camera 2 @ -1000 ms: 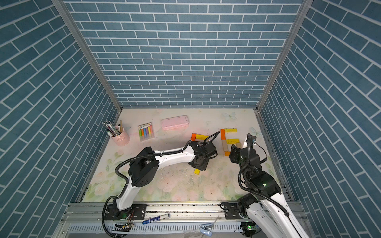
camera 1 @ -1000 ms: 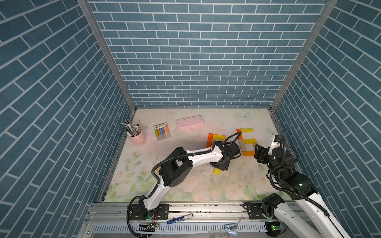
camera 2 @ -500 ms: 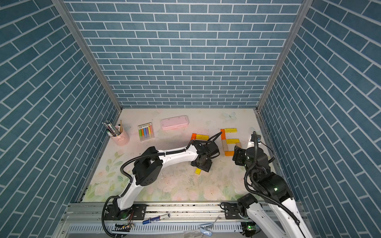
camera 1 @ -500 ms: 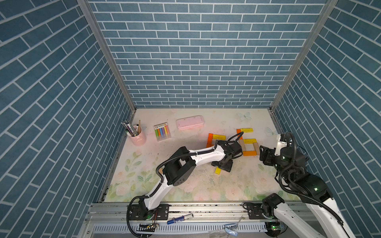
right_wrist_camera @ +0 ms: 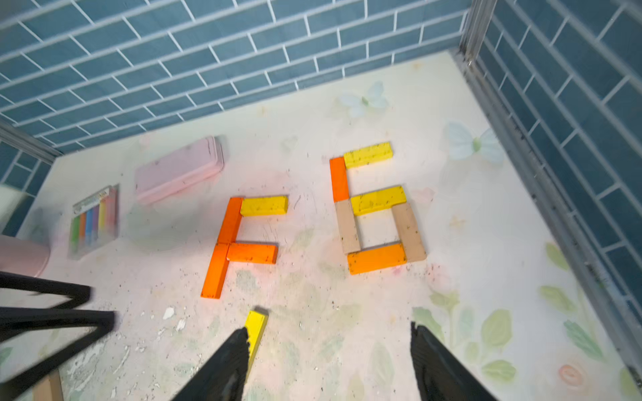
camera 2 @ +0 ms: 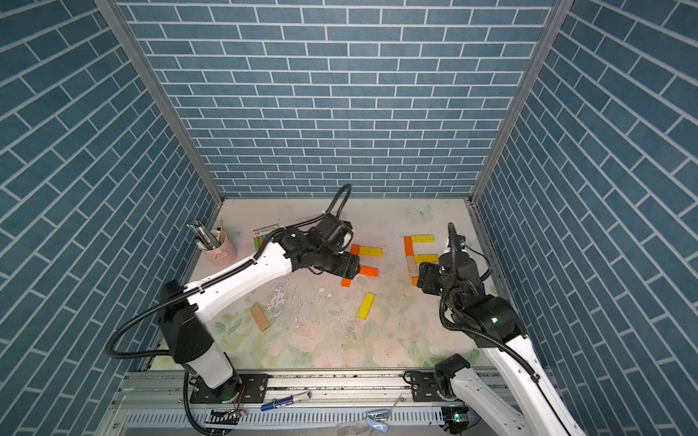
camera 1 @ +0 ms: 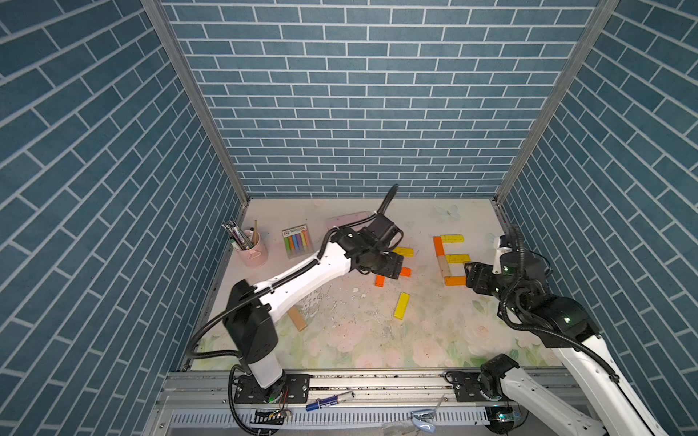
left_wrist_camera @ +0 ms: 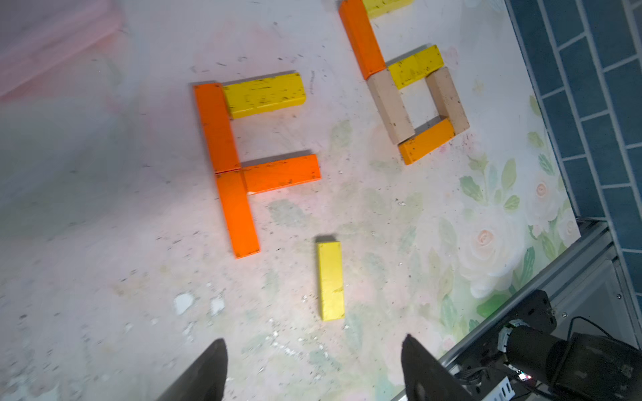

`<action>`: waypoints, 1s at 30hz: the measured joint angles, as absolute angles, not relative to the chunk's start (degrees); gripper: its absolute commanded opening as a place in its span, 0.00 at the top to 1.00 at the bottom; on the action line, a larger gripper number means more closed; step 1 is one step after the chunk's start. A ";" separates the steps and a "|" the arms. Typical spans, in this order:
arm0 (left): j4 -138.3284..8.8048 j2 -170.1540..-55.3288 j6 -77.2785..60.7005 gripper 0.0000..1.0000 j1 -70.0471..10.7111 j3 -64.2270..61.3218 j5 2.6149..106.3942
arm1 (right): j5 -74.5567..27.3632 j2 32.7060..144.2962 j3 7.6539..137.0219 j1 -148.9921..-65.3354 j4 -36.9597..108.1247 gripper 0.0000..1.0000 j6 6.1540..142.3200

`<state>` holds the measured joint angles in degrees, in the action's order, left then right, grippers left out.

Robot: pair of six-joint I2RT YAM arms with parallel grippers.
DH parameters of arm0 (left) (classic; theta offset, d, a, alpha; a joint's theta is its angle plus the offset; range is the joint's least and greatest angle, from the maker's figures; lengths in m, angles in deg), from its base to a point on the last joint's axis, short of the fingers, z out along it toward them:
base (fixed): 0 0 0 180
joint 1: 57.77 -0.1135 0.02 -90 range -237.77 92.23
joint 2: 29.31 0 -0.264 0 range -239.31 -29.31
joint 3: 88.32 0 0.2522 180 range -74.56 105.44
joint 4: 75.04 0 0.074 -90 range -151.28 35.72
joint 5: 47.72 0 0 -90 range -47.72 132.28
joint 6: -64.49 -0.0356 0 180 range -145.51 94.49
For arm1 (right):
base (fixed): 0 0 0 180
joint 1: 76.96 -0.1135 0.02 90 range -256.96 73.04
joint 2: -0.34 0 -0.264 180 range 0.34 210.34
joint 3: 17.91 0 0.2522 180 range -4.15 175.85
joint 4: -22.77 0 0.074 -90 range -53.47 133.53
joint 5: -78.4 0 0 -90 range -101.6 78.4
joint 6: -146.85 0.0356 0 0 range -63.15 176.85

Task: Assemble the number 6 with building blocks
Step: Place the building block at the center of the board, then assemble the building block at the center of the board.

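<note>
Top view: pens [camera 1: 237, 234] in pink cup [camera 1: 257, 257]

Past my left claw [left_wrist_camera: 314, 347], towards the back wall and to its left, lies the pink case [right_wrist_camera: 179, 170]; farther left, the chalk pack [camera 1: 297, 242]; farthest left, a pink cup [camera 1: 254, 252] of pens [camera 1: 236, 234]; beneath it, the flowered desk [camera 1: 359, 339].
</note>
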<state>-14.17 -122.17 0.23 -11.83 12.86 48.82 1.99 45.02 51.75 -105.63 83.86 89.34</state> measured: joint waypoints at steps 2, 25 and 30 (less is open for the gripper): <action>-14.15 -116.97 -1.22 0.19 -15.22 8.07 48.82 | 0.37 48.61 48.01 -106.65 81.55 0.26 92.53; -12.48 -98.41 -11.23 0.20 -28.12 -10.99 45.59 | -4.31 97.76 57.49 -125.63 67.71 0.36 114.15; -13.58 -97.67 -11.23 0.21 -28.27 -11.60 46.53 | -4.61 98.09 57.63 -125.91 69.40 0.38 115.79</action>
<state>-13.58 -97.67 -11.23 -28.27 -11.60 46.53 -4.61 98.09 57.63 -125.91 69.40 115.79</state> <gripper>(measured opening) 0.795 0.627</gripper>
